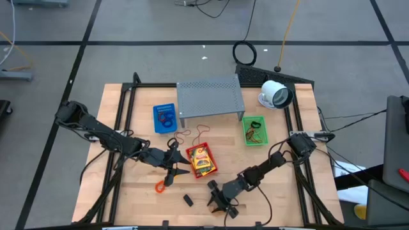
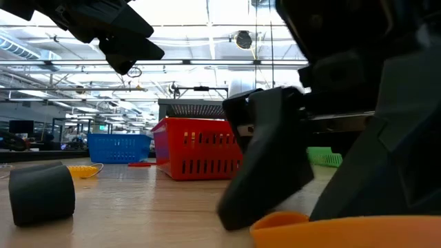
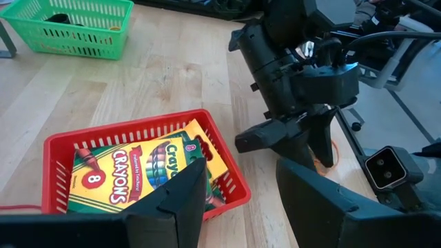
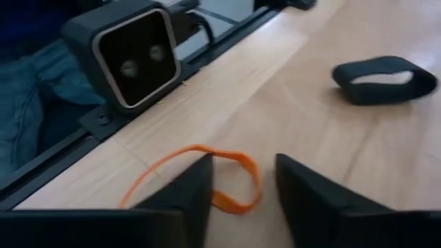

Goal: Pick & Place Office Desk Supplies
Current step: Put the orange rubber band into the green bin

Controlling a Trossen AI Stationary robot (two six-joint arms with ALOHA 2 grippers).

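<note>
Yellow crayon packets (image 3: 141, 172) lie in a red basket (image 1: 201, 160) at mid-table. My left gripper (image 3: 238, 179) is open just above the basket's near corner, touching nothing; in the high view my left gripper (image 1: 176, 170) sits at the basket's left. My right gripper (image 4: 241, 169) is open and low at the table's near edge (image 1: 220, 203). Its fingers stand either side of one end of a thin orange rubber-band loop (image 4: 231, 196) that lies flat on the wood. A black band piece (image 4: 382, 79) lies to its left (image 1: 188, 200). My right gripper comes slanting down from the right over the end of the orange loop (image 4: 238, 162). One fingertip (image 4: 200, 172) covers the band there. Whether it touches the band, I cannot tell.
A thicker orange loop (image 1: 160, 186) lies left of the black piece. Thin loops (image 1: 192, 134) lie in front of the grey shelf (image 1: 211, 96). A blue basket (image 1: 165, 118), a green basket (image 1: 254, 131) and the white device (image 1: 275, 94) stand farther back. The low camera (image 4: 131, 58) sits at the near edge.
</note>
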